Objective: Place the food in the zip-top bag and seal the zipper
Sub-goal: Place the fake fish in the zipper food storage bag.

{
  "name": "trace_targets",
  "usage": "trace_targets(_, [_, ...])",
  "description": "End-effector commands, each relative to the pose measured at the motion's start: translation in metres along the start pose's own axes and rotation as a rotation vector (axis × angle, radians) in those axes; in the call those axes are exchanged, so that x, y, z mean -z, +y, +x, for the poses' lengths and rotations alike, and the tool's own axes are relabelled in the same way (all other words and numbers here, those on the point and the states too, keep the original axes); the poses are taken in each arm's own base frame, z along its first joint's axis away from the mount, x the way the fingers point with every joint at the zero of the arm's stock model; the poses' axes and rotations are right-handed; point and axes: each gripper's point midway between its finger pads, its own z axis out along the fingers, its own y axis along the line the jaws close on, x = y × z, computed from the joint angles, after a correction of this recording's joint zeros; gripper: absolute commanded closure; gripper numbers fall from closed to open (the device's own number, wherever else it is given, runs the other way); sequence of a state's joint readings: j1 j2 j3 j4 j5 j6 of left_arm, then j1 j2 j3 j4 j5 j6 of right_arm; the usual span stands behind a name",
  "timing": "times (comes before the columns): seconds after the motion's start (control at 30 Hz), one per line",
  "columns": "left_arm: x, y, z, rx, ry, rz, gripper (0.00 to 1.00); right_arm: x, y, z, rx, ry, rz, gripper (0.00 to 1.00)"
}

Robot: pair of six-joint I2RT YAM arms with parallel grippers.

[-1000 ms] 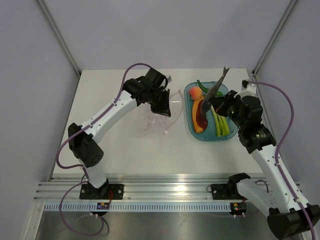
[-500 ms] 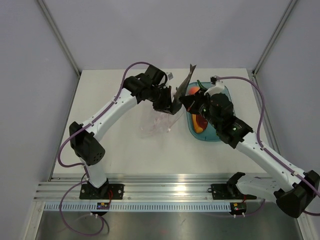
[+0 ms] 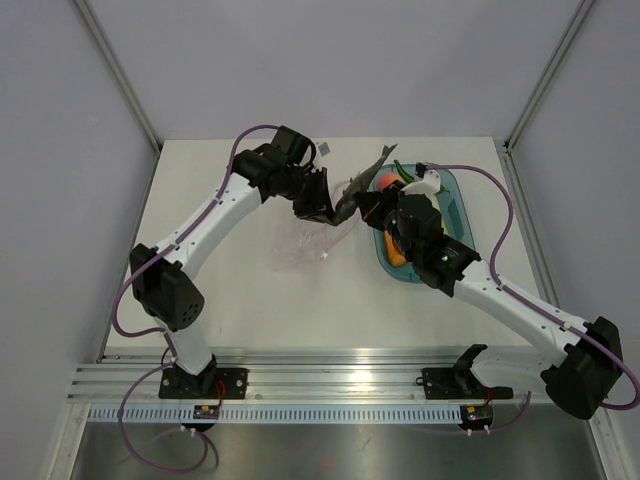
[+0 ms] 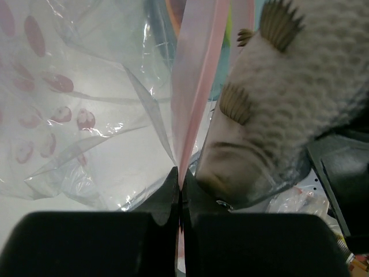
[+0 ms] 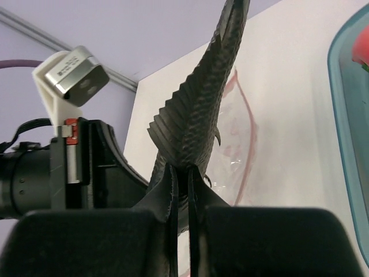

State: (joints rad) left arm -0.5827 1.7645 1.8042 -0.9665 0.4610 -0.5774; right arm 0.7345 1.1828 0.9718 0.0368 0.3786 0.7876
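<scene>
The left pincer (image 4: 180,196) is seen shut to a hairline, with the zipper (image 4: 196,92) of the zip-top bag (image 4: 75,109) nipped between its tips. The pink strip is held on edge, running toward the top of the left wrist view. The right pincer (image 5: 181,179) is likewise closed tight on a toy fish (image 5: 193,121), which is gripped by its dark body with the tail pointed up.

In the overhead view both pincers are found close together at centre frame. The fish's pale belly is shown just beside the raised strip; whether its head is inside the bag's mouth cannot be told for sure. The bag's clear body is spread on the table (image 3: 190,170) below the left pincer.

Open table is seen at the left and lower centre. The teal tray (image 3: 452,212), with the peach (image 3: 385,182) and orange wedge (image 3: 396,254) in it, is crowded under the right arm at the right.
</scene>
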Motion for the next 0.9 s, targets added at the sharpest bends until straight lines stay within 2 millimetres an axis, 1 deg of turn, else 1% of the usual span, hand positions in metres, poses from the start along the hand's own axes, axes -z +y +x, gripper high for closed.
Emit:
trace_targets(0.0, [0.041,-0.064,-0.010,-0.102,-0.088,0.250,1.00,0.004,-0.034,0.029,0.028,0.046,0.109,1.00])
trace_targets(0.1, [0.041,-0.063,-0.009,-0.104,-0.082,0.253,1.00,0.008,-0.040,0.020,0.039,0.019,0.138,1.00])
trace_targets(0.37, [0.047,-0.068,-0.003,-0.114,-0.076,0.284,1.00,0.011,-0.054,0.015,0.079,-0.001,0.212,1.00])
trace_targets(0.53, [0.051,-0.068,0.003,-0.127,-0.065,0.295,1.00,0.010,-0.057,0.010,0.103,-0.021,0.240,1.00])
trace_targets(0.67, [0.052,-0.068,0.005,-0.131,-0.065,0.300,1.00,0.008,-0.053,0.006,0.122,-0.023,0.240,1.00])
trace_targets(0.73, [0.052,-0.071,0.004,-0.128,-0.069,0.310,1.00,0.006,-0.046,0.011,0.113,0.002,0.206,1.00])
trace_targets(0.8, [0.051,-0.072,0.002,-0.122,-0.071,0.314,1.00,0.007,-0.036,0.016,0.095,0.025,0.174,1.00])
trace_targets(0.87, [0.047,-0.071,0.001,-0.118,-0.071,0.310,1.00,0.010,-0.024,0.017,0.086,0.024,0.140,1.00])
